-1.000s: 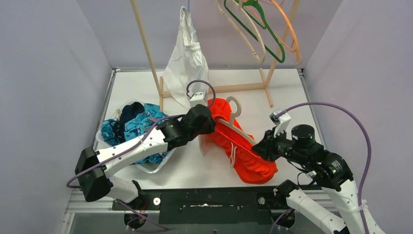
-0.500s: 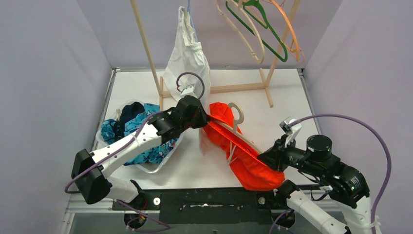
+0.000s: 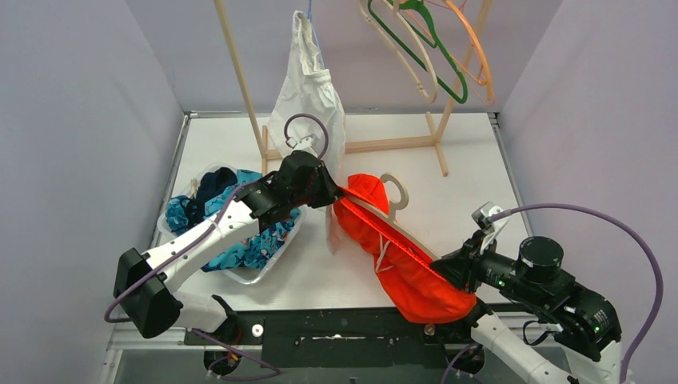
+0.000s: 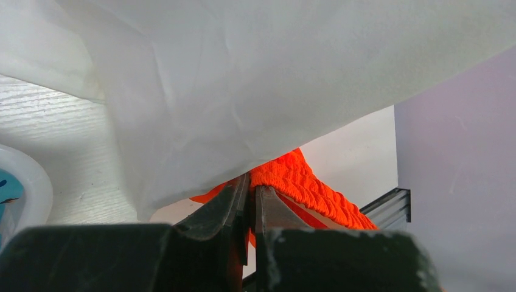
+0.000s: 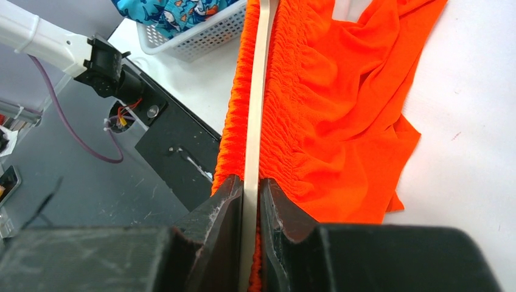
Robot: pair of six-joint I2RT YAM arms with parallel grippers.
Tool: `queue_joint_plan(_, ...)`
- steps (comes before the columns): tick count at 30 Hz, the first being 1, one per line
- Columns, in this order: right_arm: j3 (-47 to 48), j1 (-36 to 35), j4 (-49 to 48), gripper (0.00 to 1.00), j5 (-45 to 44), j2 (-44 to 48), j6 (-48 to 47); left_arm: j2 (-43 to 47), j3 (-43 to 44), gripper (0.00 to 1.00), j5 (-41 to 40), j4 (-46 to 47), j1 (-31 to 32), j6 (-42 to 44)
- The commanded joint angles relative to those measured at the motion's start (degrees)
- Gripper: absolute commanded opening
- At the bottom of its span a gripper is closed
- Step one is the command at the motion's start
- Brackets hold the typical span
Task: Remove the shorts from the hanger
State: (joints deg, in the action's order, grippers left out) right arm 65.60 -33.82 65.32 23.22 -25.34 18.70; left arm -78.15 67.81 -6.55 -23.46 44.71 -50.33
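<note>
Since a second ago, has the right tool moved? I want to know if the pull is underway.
Yes: the right tool, gripping the hanger, has moved nearer and rightward, farther from the wooden rack's foot.

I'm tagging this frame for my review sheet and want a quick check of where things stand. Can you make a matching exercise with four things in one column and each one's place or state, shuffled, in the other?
Things
1. orange shorts
2. beige hanger
3. white garment
4. white basket

Places or states
A. hangs from the wooden rack
B. bar clamped in the right gripper
C. holds blue patterned shorts
D. waistband pinched by the left gripper

Pairs: 1-D, 2-B, 3-A, 4-C
</note>
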Motion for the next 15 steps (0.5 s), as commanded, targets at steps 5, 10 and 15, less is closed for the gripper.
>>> queue_joint_plan(5, -0.1, -1.0, -8.2, 0.0, 1.2, 1.5, -5.9, -5.0, -0.3, 0.0, -7.7, -4.1, -4.0, 3.0)
queue_joint_plan(10, 3.8, -2.3, -9.1, 0.0, 4.5, 4.4, -5.5, -0.9, -6.1, 0.0, -4.5, -0.8, -13.4, 2.7)
queue_joint_plan(15, 3.1, -2.3, -8.4, 0.0, 5.2, 5.2, -7.1, -3.5, -2.8, 0.0, -1.1, -2.5, -14.6, 5.7)
